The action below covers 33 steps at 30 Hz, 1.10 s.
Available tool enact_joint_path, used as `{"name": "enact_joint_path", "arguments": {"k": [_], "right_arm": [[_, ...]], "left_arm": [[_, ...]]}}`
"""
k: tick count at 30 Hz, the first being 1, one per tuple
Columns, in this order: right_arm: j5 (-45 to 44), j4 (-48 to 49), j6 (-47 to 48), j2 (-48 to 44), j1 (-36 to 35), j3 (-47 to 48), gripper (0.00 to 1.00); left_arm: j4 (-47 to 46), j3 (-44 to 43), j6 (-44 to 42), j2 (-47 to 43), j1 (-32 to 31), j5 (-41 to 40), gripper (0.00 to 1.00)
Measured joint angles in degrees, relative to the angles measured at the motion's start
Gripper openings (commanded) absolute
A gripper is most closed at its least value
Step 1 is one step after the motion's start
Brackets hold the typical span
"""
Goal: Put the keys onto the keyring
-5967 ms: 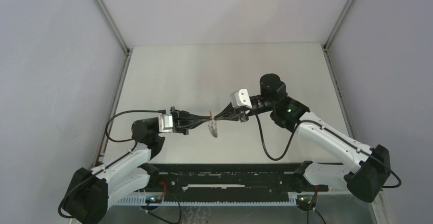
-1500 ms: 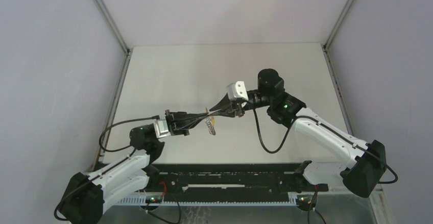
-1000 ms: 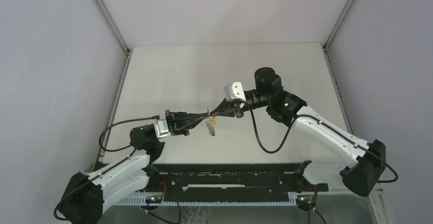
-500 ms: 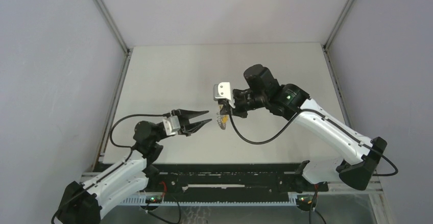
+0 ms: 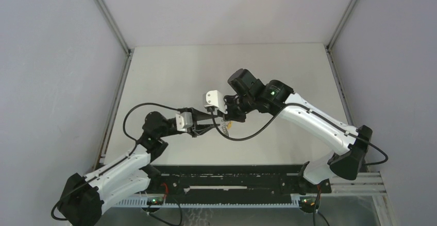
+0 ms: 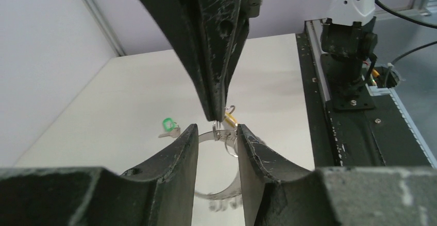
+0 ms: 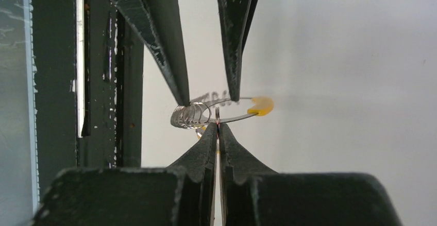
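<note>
The keyring (image 5: 227, 128) hangs above the table, with my right gripper (image 5: 225, 121) shut on its thin metal edge. In the right wrist view the pinch (image 7: 217, 125) sits beside a bunch of small wire loops (image 7: 190, 115). The ring's yellow section (image 7: 260, 105) lies to the right. My left gripper (image 5: 213, 123) is open, its two fingers (image 7: 175, 76) standing on either side of the ring's grey band (image 6: 207, 135). A bit of orange (image 6: 230, 118) shows at the ring by the right fingertips. The green-headed key (image 6: 167, 125) lies loose on the table.
A black rail (image 5: 232, 177) runs along the near table edge between the arm bases. Grey walls and metal corner posts (image 5: 111, 20) enclose the table on three sides. The right arm's cable (image 5: 247, 131) loops down beside the ring.
My left gripper opened, let go of the ring and pulled back, then came forward around it again. The right arm lowered the keyring.
</note>
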<state>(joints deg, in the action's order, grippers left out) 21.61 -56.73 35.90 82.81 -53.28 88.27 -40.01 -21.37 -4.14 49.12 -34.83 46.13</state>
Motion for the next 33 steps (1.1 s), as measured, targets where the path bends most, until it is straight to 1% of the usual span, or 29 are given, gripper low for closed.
{"name": "enact_joint_path", "arguments": {"k": [5, 16, 19, 23, 26, 31, 32, 33], "right_arm": [[-1.1, -1.2, 0.8, 1.3, -0.7, 0.6, 0.00], [-1.6, -1.3, 1.6, 1.3, -1.6, 0.7, 0.00], [-1.6, -1.3, 1.7, 1.2, -1.7, 0.7, 0.00], [-1.6, -0.9, 1.9, 1.2, -2.1, 0.7, 0.00], [-1.6, -0.5, 1.9, 1.2, -2.4, 0.7, 0.00], [-1.9, -0.2, 1.9, 1.2, -2.7, 0.7, 0.00], [-1.9, -0.2, 1.9, 1.2, -2.7, 0.7, 0.00], [-2.0, -0.2, 1.9, 1.2, -2.7, 0.7, 0.00]], "left_arm": [[1.9, -0.9, -1.1, 1.2, -0.5, 1.2, 0.36], [4.3, -1.4, -2.4, 3.0, -0.6, 0.0, 0.35], [3.7, -1.4, -2.3, 3.2, -0.6, 0.0, 0.30], [2.4, -1.4, -1.8, 4.0, -0.6, 0.4, 0.29], [1.8, -1.4, -1.4, 4.4, -0.7, 0.7, 0.25], [1.7, -1.4, -1.4, 4.5, -0.9, 1.0, 0.24], [1.6, -1.4, -1.4, 4.5, -0.9, 1.0, 0.22], [1.6, -1.4, -1.4, 4.6, -0.9, 1.1, 0.17]]}}
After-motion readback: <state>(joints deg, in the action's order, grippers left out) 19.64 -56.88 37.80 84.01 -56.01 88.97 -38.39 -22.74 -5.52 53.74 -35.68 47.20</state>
